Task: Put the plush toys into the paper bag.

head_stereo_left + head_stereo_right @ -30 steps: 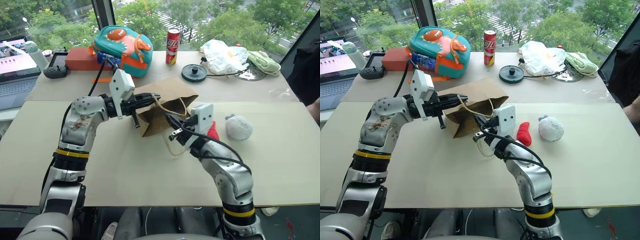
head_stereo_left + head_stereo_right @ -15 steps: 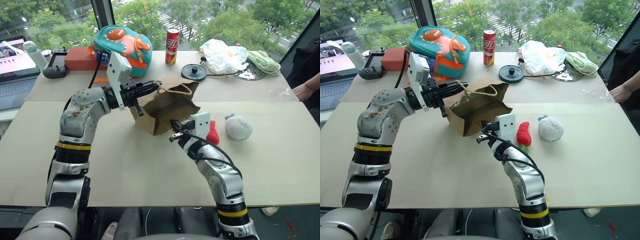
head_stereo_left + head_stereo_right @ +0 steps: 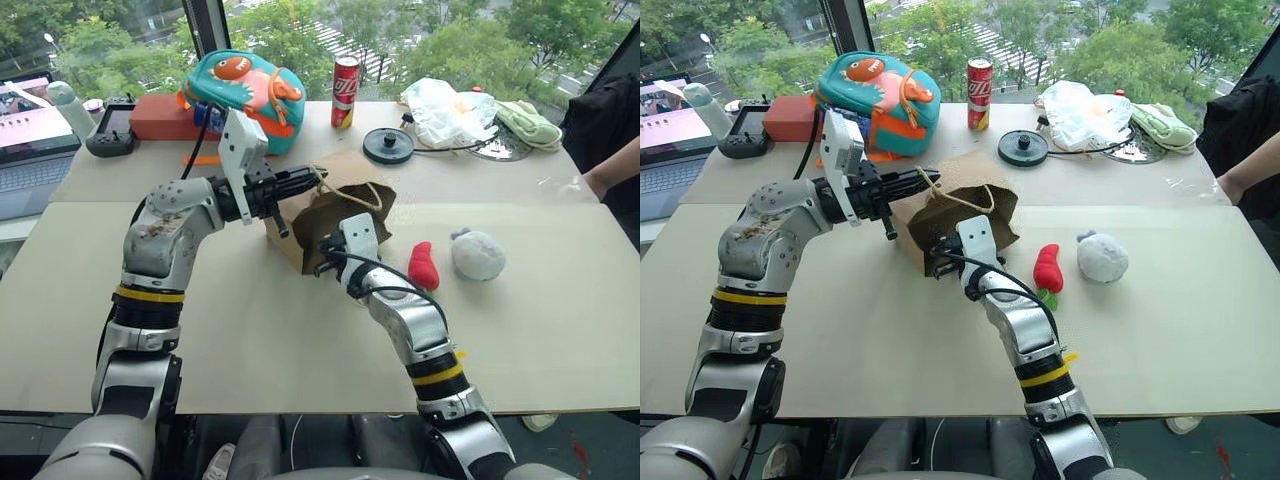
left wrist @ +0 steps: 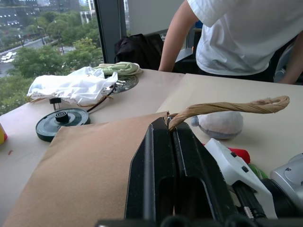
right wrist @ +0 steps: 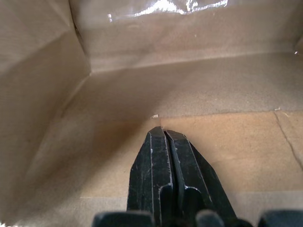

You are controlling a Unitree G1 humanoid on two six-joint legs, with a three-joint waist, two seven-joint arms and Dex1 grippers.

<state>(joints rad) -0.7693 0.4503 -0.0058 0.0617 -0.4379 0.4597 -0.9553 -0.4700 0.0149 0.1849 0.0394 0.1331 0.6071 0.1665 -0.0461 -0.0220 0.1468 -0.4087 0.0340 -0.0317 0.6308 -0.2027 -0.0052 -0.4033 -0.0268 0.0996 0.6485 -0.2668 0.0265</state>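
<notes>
You're at bag-opening step: left gripper (image 3: 300, 185) pinched shut on twisted handle of creased brown kraft paper bag (image 3: 345, 205), holding it up mid-tabletop. Right gripper (image 5: 164, 137), jaws closed and empty, pokes inside bag mouth. Next: withdraw, open jaws, reach red plush toy with green parts (image 3: 423, 265), then round fuzzy grey-white ball (image 3: 477, 254), both toward tabletop's right edge.

table (image 3: 250, 330) | red toy (image 3: 423, 265), grey ball (image 3: 478, 254), paper bag (image 3: 335, 215)

Both claws (image 4: 169, 128) (image 5: 164, 134) clamped shut
</notes>
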